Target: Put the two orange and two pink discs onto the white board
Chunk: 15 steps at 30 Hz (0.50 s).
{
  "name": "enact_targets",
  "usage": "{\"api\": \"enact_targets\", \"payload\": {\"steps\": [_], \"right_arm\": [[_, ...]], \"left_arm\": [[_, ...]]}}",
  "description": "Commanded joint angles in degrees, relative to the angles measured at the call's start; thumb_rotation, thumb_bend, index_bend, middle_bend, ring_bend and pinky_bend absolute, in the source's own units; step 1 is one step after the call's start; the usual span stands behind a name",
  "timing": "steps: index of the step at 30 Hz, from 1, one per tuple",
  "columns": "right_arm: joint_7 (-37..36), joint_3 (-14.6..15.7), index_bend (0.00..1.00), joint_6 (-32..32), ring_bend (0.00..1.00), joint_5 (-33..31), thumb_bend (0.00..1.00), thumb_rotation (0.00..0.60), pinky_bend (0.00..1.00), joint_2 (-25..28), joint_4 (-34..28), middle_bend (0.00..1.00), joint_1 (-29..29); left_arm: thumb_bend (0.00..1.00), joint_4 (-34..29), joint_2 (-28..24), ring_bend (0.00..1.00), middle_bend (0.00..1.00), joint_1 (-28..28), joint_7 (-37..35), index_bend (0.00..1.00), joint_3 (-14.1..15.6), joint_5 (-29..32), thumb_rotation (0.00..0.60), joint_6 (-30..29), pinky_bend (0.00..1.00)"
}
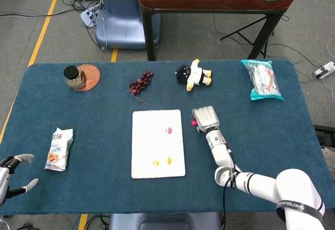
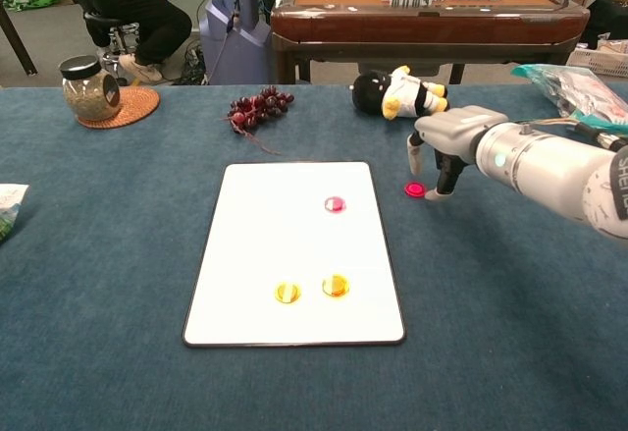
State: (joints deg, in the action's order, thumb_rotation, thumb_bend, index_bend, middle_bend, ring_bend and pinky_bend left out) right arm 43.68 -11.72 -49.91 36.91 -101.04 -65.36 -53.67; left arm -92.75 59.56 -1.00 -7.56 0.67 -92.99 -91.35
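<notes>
The white board [image 2: 294, 252] [image 1: 157, 143] lies mid-table. On it sit two orange discs [image 2: 287, 293] [image 2: 336, 285] near its front and one pink disc [image 2: 335, 204] [image 1: 168, 130] nearer the back. A second pink disc [image 2: 415, 189] [image 1: 193, 122] lies on the blue cloth just right of the board. My right hand [image 2: 449, 141] [image 1: 206, 118] hovers right over that disc, fingers pointing down and apart around it, holding nothing. My left hand [image 1: 13, 173] shows only at the bottom-left corner of the head view, fingers spread and empty.
A jar [image 2: 84, 87] on a woven coaster, a bunch of grapes [image 2: 257, 107] and a plush toy [image 2: 394, 92] line the far side. Snack bags lie at far right [image 1: 261, 79] and near left [image 1: 59, 149]. A wooden table [image 2: 422, 14] stands behind.
</notes>
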Motion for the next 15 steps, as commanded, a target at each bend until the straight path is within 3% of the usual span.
{"api": "enact_targets", "payload": {"steps": [1,15], "right_arm": [[0.10,0.04,0.40,0.12,1.00,-0.08,0.23,0.600,1.00,-0.09,0.09,1.00,-0.15],[-0.44,0.17,0.40,1.80,1.00,-0.70,0.23,0.600,1.00,-1.85,3.02,1.00,-0.97]], "left_arm": [[0.14,0.00,-0.01,0.38,0.45,0.01,-0.05,0.42,-0.01,0.03,0.600,-0.02,0.53],[0.14,-0.10,-0.28,0.38,0.45,0.26,-0.63,0.42,-0.07,0.16,0.600,-0.45,0.53]]}}
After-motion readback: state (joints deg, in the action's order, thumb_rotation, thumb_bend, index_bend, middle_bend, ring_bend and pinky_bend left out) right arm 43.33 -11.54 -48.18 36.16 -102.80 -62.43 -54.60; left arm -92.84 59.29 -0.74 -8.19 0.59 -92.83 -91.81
